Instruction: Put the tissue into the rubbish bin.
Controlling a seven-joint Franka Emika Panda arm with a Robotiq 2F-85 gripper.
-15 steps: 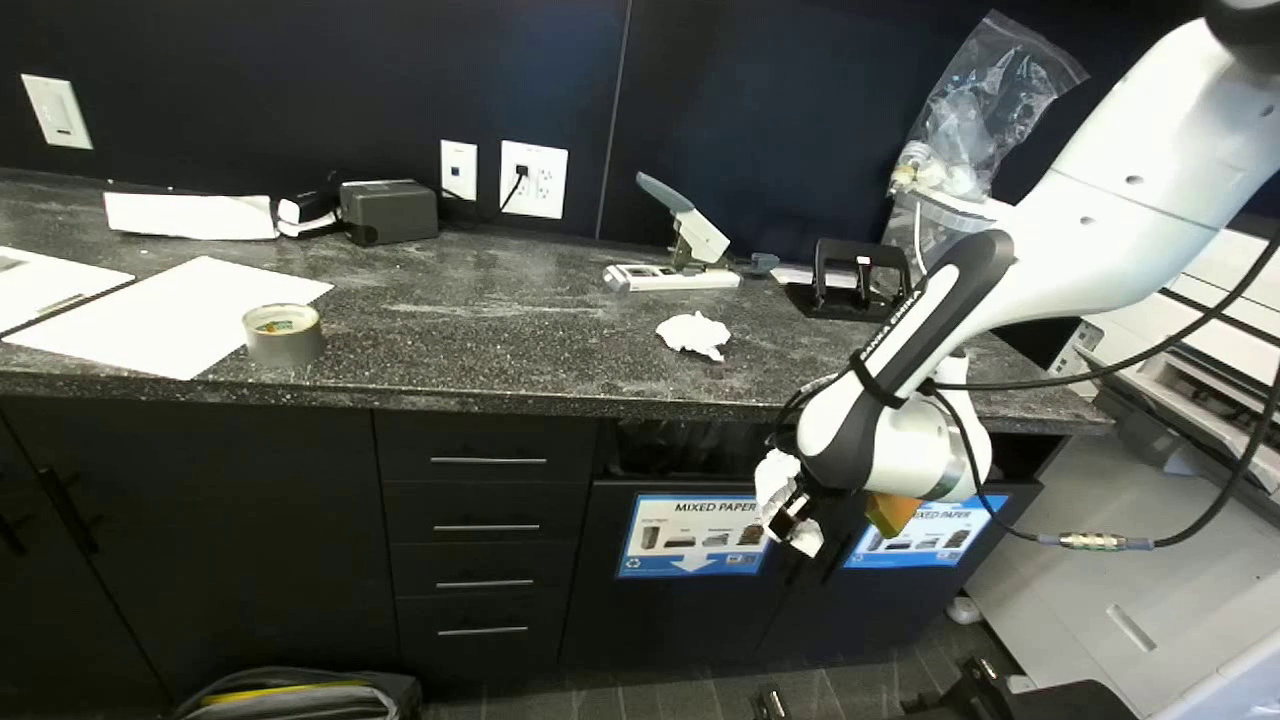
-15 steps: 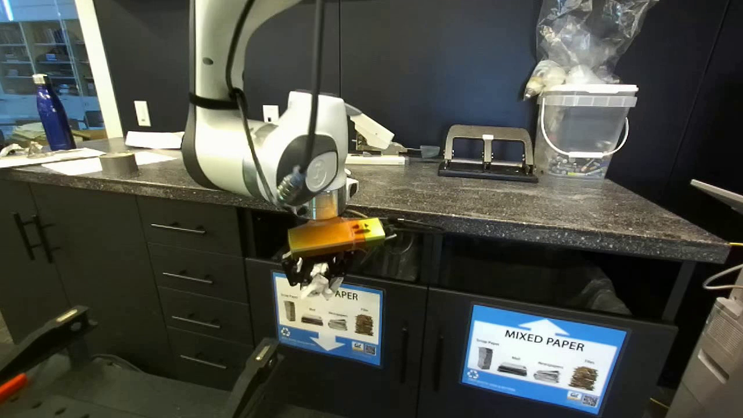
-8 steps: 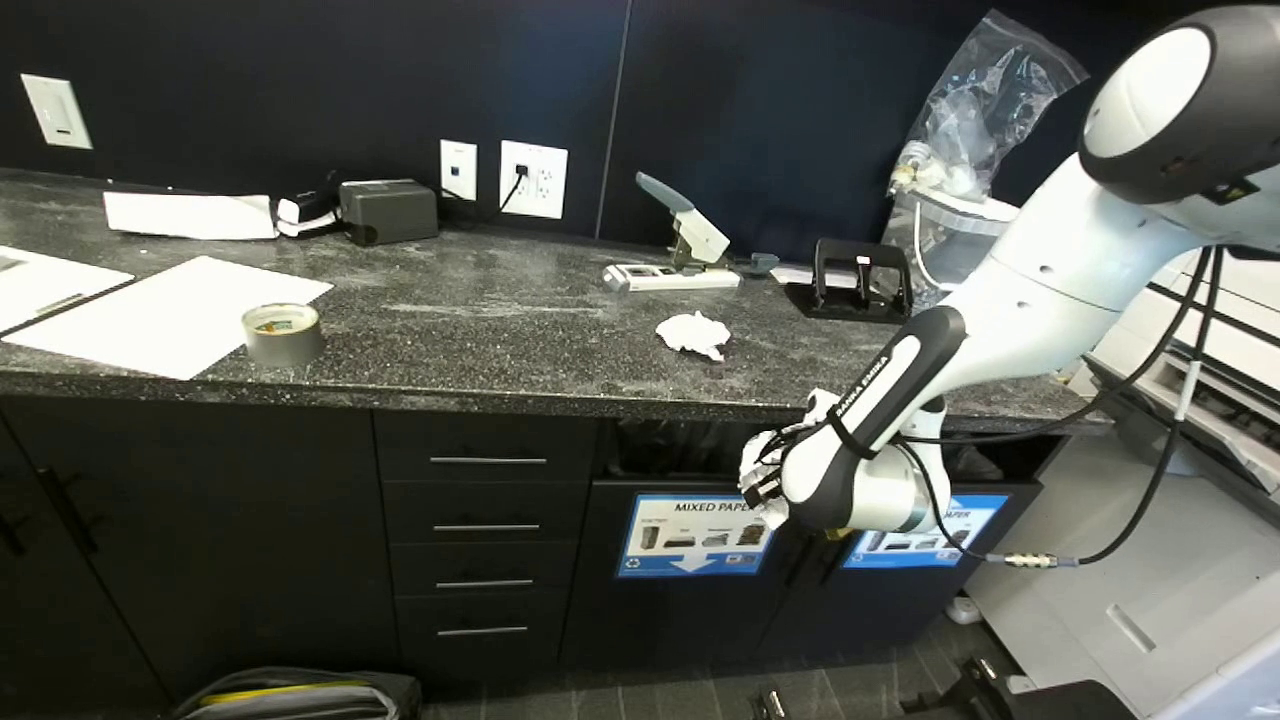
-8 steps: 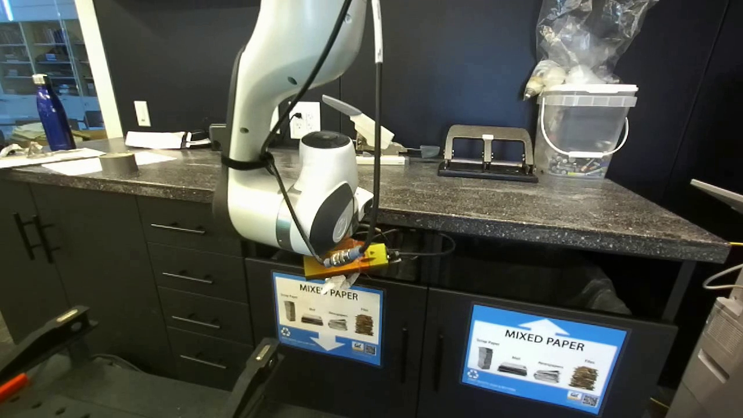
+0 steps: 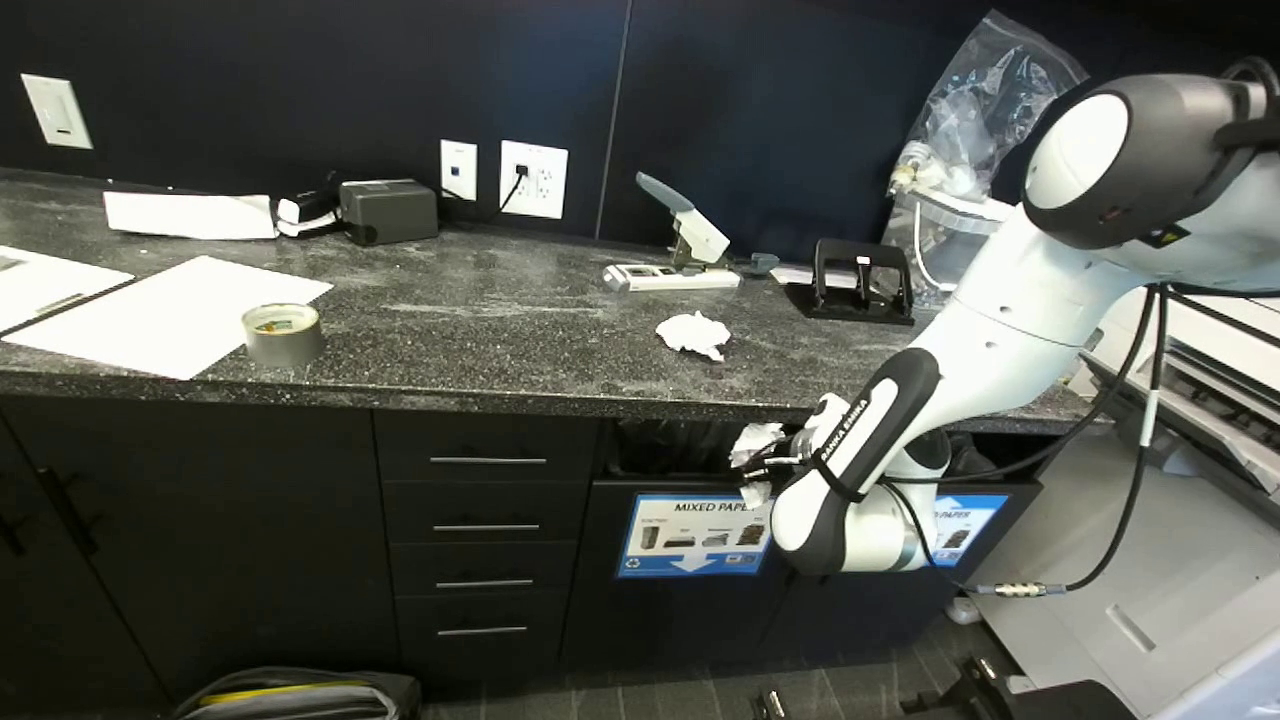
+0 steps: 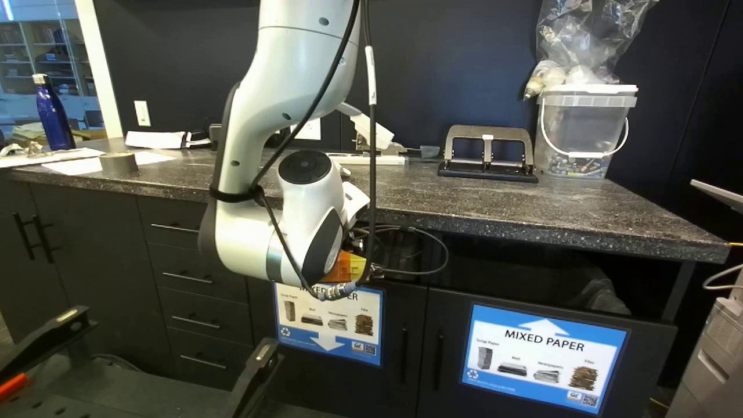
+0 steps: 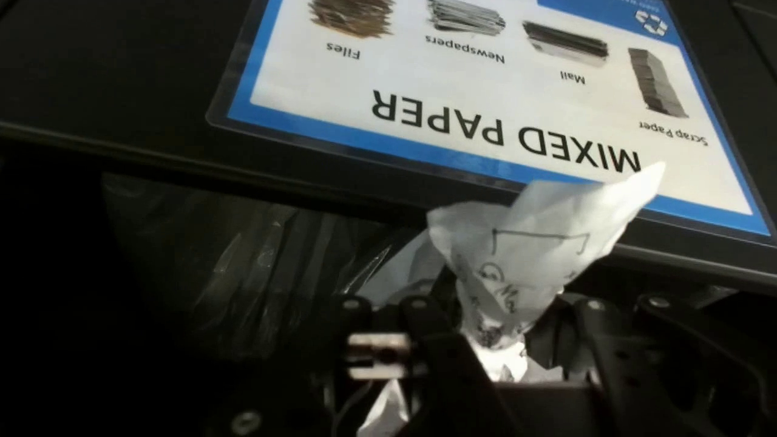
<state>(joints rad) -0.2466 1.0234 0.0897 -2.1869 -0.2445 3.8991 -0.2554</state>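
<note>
My pincer [image 7: 501, 318], narrowed, grips the crumpled tissue [image 7: 540, 237]. I hold it below the front edge of the worktop [image 5: 470, 340], at the slot of the rubbish bin [image 5: 640, 605] with the down-arrow sign [image 5: 690, 537]; whether any part is inside, I cannot tell. Farther back, a white wad [image 5: 693, 333] lies on the worktop, then a stapler [image 5: 640, 280] and hole punch [image 6: 487, 173] toward the back edge.

I log, in both exterior views: one dark panelled wall [image 5: 400, 90], upper frame, bluish sheen; one speckled dark countertop [image 5: 480, 340], mid-frame. In an exterior view: one four-drawer unit [image 5: 482, 548], left of lower centre; grey floor [image 5: 640, 692], bottom edge. Upper left, in an exterior view: white post [image 6: 98, 64], lit shelving [image 6: 49, 61] beyond.
</note>
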